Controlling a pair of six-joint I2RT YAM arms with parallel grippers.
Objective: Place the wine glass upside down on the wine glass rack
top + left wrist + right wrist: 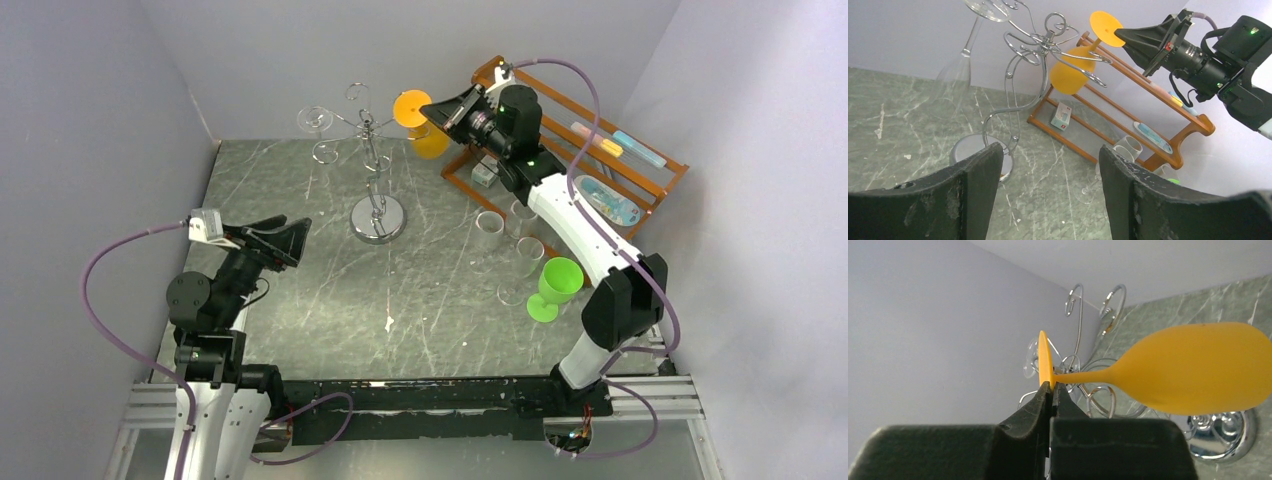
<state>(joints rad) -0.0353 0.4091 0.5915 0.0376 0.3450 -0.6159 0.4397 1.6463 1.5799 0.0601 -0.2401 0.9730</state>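
Note:
An orange wine glass (415,112) hangs upside down at the right arm of the chrome wine glass rack (378,218). Its foot (1105,27) is uppermost and its bowl (1070,76) hangs below. The stem lies outside the wires of that rack arm. My right gripper (1052,386) is shut on the edge of the glass's foot; in the top view the right gripper (428,108) reaches in from the shelf side. My left gripper (1049,147) stands open over the table's left part with nothing between its fingers. A clear wine glass (955,75) hangs from the rack's left arm.
An orange-brown wooden shelf (640,170) stands at the back right with a small box (486,172) and packets on it. Clear glasses (489,228) and a green wine glass (555,285) stand beside the right arm. Grey walls close in on the left, back and right.

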